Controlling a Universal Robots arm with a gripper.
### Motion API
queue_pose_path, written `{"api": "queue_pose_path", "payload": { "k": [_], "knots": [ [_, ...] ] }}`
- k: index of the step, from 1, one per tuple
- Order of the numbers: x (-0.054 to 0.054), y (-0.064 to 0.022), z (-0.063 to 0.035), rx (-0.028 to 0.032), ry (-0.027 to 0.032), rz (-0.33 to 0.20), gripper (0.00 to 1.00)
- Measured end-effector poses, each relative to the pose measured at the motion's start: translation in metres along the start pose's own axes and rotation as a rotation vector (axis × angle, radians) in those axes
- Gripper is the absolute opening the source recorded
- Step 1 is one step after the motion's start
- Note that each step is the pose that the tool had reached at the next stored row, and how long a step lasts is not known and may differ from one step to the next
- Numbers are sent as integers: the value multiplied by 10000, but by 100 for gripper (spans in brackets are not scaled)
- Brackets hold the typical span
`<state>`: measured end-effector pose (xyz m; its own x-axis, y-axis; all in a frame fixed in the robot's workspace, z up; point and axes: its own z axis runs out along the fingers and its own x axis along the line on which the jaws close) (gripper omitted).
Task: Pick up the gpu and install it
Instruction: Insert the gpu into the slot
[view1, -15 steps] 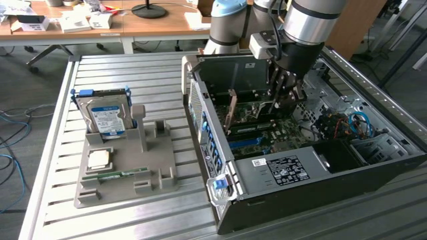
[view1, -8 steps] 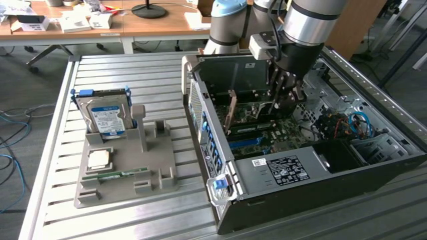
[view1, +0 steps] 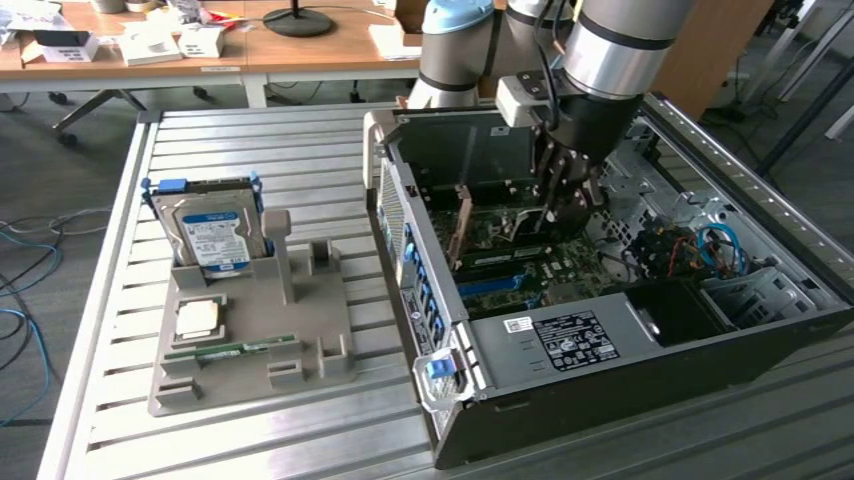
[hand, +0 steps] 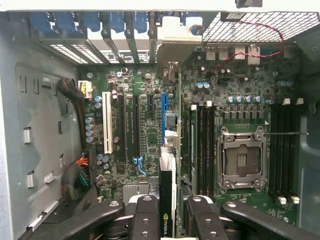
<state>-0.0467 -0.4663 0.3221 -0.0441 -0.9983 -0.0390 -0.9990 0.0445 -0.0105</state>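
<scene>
My gripper (view1: 558, 205) reaches down into the open computer case (view1: 441, 330) and is shut on the gpu (view1: 514, 222). In the wrist view the gpu (hand: 169, 165) stands on edge between the black fingers (hand: 147, 215), a dark thin card with a green logo near my gripper (hand: 170, 220). Its silver bracket (hand: 172, 45) sits at the case's rear slot openings. The card runs in line with the blue expansion slot (hand: 163, 107) on the motherboard (hand: 145, 140); I cannot tell whether its lower edge touches the slot.
A grey fixture (view1: 307, 350) on the slatted table holds a hard drive with a blue-white label (view1: 214, 235), a processor chip (view1: 198, 320) and a green memory stick (view1: 247, 350). Inside the case are the processor socket (hand: 241, 160), a power supply (view1: 574, 340) and loose cables (view1: 714, 250).
</scene>
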Motion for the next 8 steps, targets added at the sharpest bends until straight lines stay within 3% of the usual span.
{"api": "queue_pose_path", "payload": {
  "k": [8],
  "knots": [
    [32, 3, 13, 0, 1, 2, 26]
  ]
}}
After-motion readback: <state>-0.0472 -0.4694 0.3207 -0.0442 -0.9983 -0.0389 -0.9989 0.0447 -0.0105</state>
